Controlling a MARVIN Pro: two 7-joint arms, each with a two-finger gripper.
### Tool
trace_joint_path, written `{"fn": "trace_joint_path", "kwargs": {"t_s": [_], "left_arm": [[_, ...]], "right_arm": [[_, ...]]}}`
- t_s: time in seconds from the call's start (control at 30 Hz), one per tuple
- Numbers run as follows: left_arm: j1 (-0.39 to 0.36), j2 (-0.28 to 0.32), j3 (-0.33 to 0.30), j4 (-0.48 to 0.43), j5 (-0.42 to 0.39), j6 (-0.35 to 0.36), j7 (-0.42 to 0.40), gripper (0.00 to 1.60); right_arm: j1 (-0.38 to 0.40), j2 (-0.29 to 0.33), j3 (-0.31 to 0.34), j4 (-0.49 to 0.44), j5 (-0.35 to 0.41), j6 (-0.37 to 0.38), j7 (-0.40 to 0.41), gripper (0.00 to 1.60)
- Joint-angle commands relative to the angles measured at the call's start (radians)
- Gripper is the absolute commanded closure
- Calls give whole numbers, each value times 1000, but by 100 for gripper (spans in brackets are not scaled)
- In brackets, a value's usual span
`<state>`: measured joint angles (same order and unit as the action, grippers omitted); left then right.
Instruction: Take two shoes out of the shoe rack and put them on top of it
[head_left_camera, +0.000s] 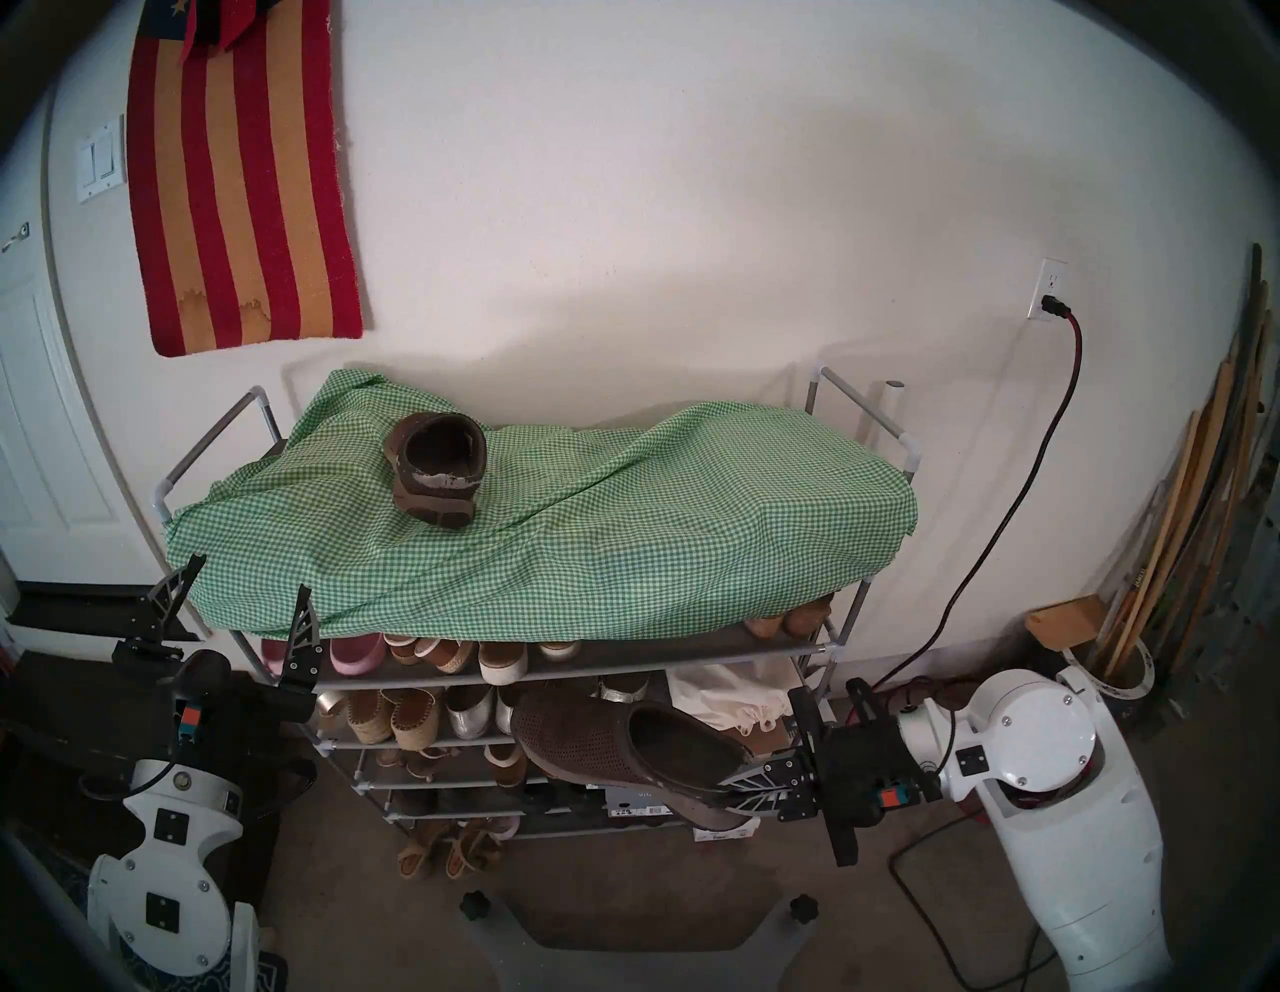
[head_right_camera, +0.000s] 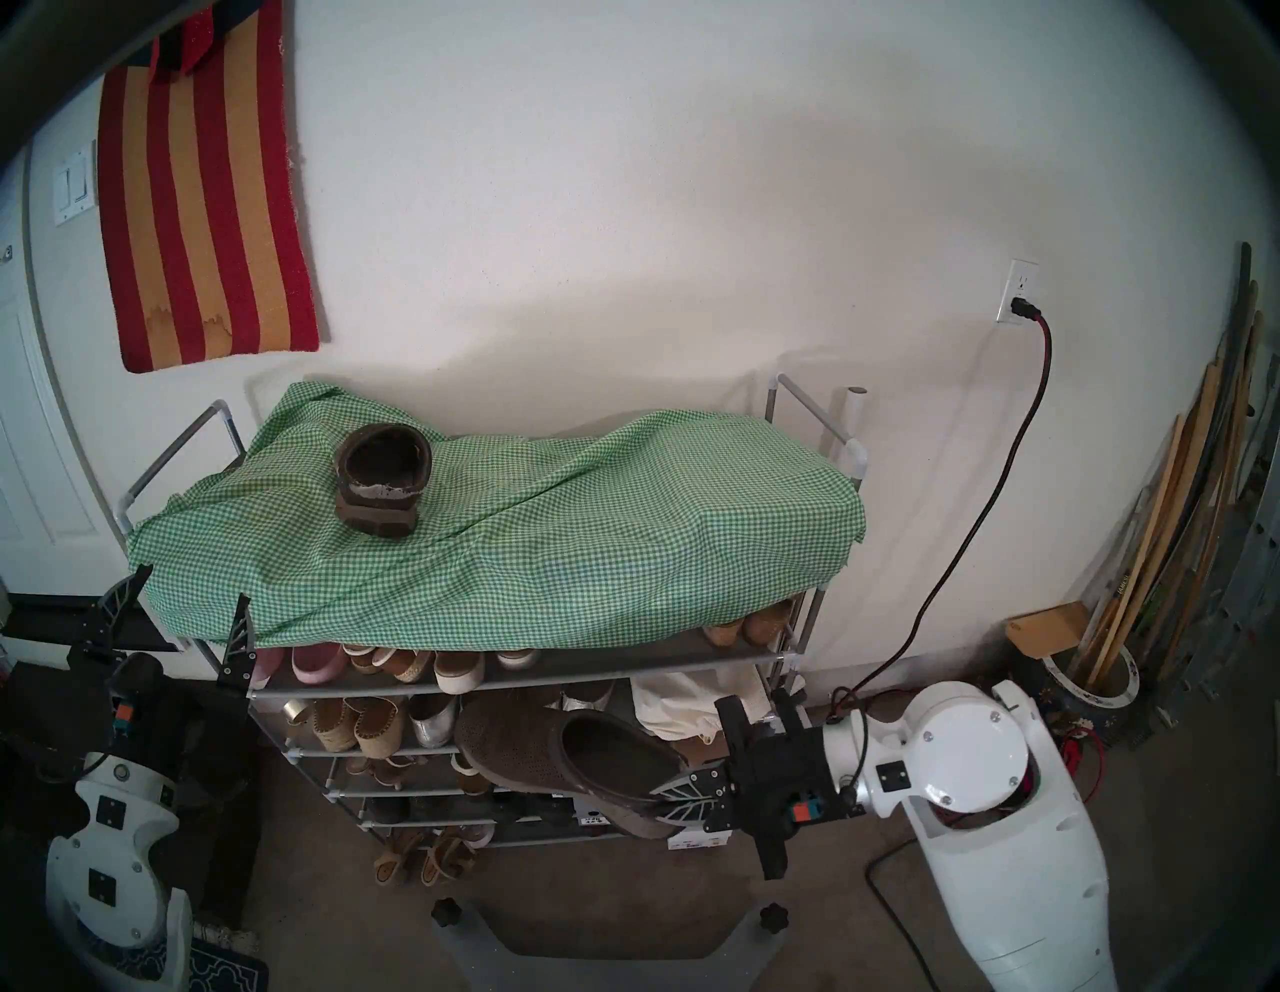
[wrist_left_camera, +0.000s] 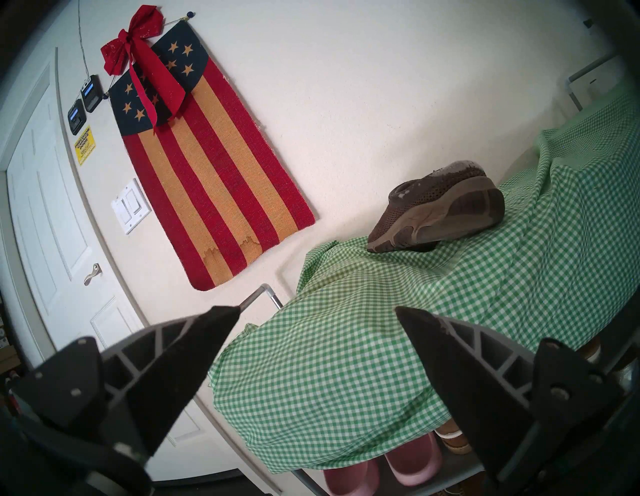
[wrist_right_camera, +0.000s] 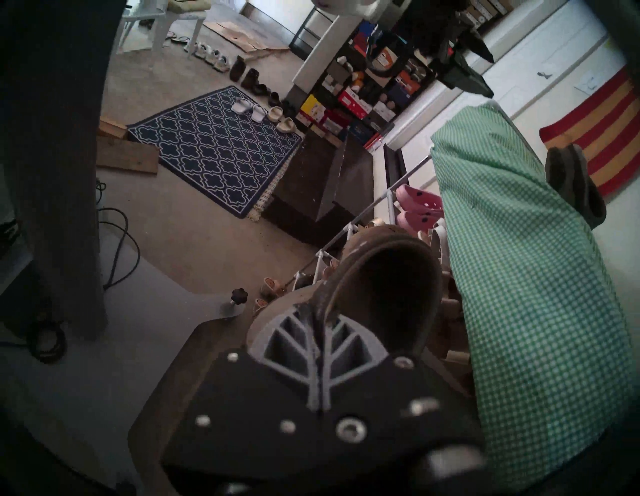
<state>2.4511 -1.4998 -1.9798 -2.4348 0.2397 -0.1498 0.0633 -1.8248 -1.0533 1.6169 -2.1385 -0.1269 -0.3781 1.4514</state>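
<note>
**Right tool clamped on the second clog, first clog already on the rack top**

Right tool (head_left_camera: 738, 793) is seen clenched on the heel collar of a dark brown clog (head_left_camera: 609, 751), which is held in the air in front of the middle shelves of the shoe rack (head_left_camera: 841, 648). The clog is carried roughly level, its perforated toe pointing left and its open mouth facing up. In the right wrist view the two fingers are pressed together with the collar edge pinched between them, and the dark hollow of the clog is seen just beyond.

Left tool (head_left_camera: 242, 582) is held released at the near left corner of the rack, its two fingers spread wide and pointing up toward the hanging edge of the gingham cloth (head_left_camera: 623, 526). Nothing is gripped between them.

The other clog (head_left_camera: 436, 471) is found on top of the rack, resting on the green-white cloth toward its left part, heel toward the camera, with worn pale trim showing at the collar. In the left wrist view it is seen tipped, so that part of its sole is shown.

Below the cloth, the shelves are filled with other footwear: pink slippers (head_left_camera: 353, 654) at the left of the upper shelf, tan woven espadrilles (head_left_camera: 398, 720) and silver flats (head_left_camera: 471, 713) one shelf lower. A striped flag hanging (head_left_camera: 242, 180) is fixed to the wall at the far left.
</note>
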Motion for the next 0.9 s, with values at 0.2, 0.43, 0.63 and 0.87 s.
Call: {"fn": "trace_joint_path", "kwargs": {"t_s": [0.2,0.43,0.63,0.87], "left_arm": [[0,1,-2,-9,3,2,-1,0],[-1,1,-2,-9,3,2,-2,0],[-1,1,-2,-9,3,3,-2,0],[-1,0,-2,-9,3,2,-2,0]], "right_arm": [[95,193,30,-90,249,131,32,160],[179,268,33,-81,346,168,32,160],[245,296,48,-73,423,197,32,160],[331,311,65,-29,453,197,32,160]]}}
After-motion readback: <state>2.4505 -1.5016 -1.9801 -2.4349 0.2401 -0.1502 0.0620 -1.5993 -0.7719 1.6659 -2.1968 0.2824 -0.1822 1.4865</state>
